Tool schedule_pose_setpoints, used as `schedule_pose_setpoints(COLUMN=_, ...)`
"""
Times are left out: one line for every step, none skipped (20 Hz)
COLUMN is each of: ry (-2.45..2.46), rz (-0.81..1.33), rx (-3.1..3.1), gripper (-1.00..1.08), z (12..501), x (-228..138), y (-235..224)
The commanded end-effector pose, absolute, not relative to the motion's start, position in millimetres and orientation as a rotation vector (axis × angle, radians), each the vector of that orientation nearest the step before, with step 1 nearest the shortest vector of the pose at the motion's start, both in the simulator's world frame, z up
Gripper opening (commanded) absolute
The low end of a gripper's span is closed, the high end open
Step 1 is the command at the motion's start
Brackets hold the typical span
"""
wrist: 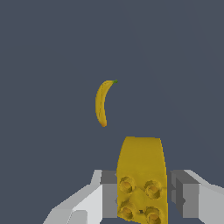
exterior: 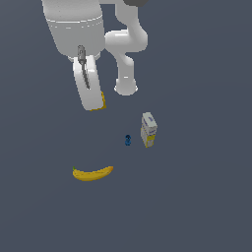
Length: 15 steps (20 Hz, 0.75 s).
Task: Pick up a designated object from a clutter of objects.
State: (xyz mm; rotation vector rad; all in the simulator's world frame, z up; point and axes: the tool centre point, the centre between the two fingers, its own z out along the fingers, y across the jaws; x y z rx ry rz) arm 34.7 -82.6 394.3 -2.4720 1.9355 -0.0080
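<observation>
The yellow block (wrist: 142, 179) is held clamped between the 2 fingers (wrist: 101, 197) of the gripper (exterior: 97, 102), its long axis running out from the fingers toward the banana (wrist: 103, 103). 4 round studs are seen on its matte face. In the exterior view only its edge (exterior: 103, 101) shows, beside the white finger. The carton (exterior: 148, 129) and blue item (exterior: 128, 140) lie apart.

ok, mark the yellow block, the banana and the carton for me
yellow block (wrist: 142, 175): wrist view, middle of its studded face, between the fingers.
banana (exterior: 92, 173): exterior view, middle of its curved body.
carton (exterior: 148, 129): exterior view, middle of its side.
</observation>
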Motion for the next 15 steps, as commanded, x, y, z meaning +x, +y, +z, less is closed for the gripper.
schedule_pose_setpoints(ry=1.937, rz=-0.004, rx=-2.473, gripper=-1.00, z=409.7, x=33.3, y=-79.5)
schedule_pose_setpoints(ry=1.937, rz=-0.004, rx=-2.473, gripper=-1.00, z=414.9, x=32.9, y=-78.5)
schedule_pose_setpoints(ry=1.937, rz=-0.003, rx=-2.473, gripper=-1.00, z=419.2, x=32.7, y=-77.6)
schedule_pose_setpoints(ry=1.936, rz=-0.002, rx=-2.474, gripper=-1.00, z=423.0, x=32.7, y=-76.9)
schedule_pose_setpoints(ry=1.936, rz=-0.002, rx=-2.474, gripper=-1.00, z=426.5, x=32.4, y=-76.2)
schedule_pose_setpoints(ry=1.936, rz=-0.001, rx=-2.474, gripper=-1.00, z=429.2, x=32.5, y=-75.6)
schedule_pose_setpoints(ry=1.936, rz=-0.001, rx=-2.474, gripper=-1.00, z=431.7, x=32.3, y=-75.1)
schedule_pose_setpoints(ry=1.936, rz=-0.001, rx=-2.474, gripper=-1.00, z=433.7, x=32.2, y=-74.7)
schedule_pose_setpoints(ry=1.936, rz=0.000, rx=-2.474, gripper=-1.00, z=434.8, x=32.5, y=-74.5)
schedule_pose_setpoints(ry=1.936, rz=0.000, rx=-2.474, gripper=-1.00, z=435.7, x=32.6, y=-74.3)
schedule_pose_setpoints(ry=1.936, rz=0.000, rx=-2.474, gripper=-1.00, z=436.0, x=32.7, y=-74.2)
schedule_pose_setpoints(ry=1.936, rz=0.000, rx=-2.474, gripper=-1.00, z=435.9, x=32.9, y=-74.3)
schedule_pose_setpoints(ry=1.936, rz=0.000, rx=-2.474, gripper=-1.00, z=435.2, x=33.2, y=-74.4)
schedule_pose_setpoints(ry=1.936, rz=0.000, rx=-2.474, gripper=-1.00, z=434.4, x=33.5, y=-74.6)
schedule_pose_setpoints(ry=1.936, rz=0.000, rx=-2.474, gripper=-1.00, z=434.2, x=33.5, y=-74.6)
